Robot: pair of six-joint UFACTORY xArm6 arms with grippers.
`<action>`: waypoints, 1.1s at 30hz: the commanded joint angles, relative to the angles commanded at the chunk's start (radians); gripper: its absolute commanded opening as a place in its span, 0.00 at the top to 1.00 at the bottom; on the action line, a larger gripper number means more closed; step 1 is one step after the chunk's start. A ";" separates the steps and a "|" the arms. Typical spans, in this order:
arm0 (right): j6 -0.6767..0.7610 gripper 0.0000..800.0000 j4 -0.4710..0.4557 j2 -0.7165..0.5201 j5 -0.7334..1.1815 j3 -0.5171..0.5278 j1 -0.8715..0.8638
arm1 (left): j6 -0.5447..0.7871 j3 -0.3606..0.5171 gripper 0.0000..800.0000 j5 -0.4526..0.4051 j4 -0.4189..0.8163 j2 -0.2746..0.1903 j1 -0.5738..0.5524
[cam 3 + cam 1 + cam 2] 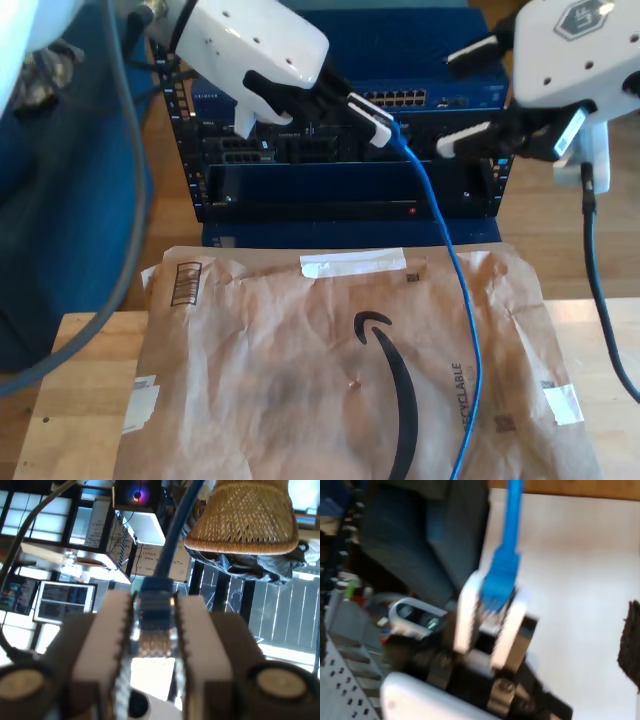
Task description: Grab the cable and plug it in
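White glossy arm housings (255,45); hexagonal logo mark on one at exterior view's right. Black wrist joints. Black cable (595,260) hangs from that arm; grey cable (125,150) trails at exterior view's left. My first gripper (152,645): white serrated pads (107,635), dark bodies, round tan knuckle caps. My second gripper (490,625): white pads, black metal base.
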 joint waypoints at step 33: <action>-0.327 0.01 0.009 -0.219 -0.457 0.276 0.233 | -0.198 -0.017 0.99 0.275 -0.391 0.222 0.140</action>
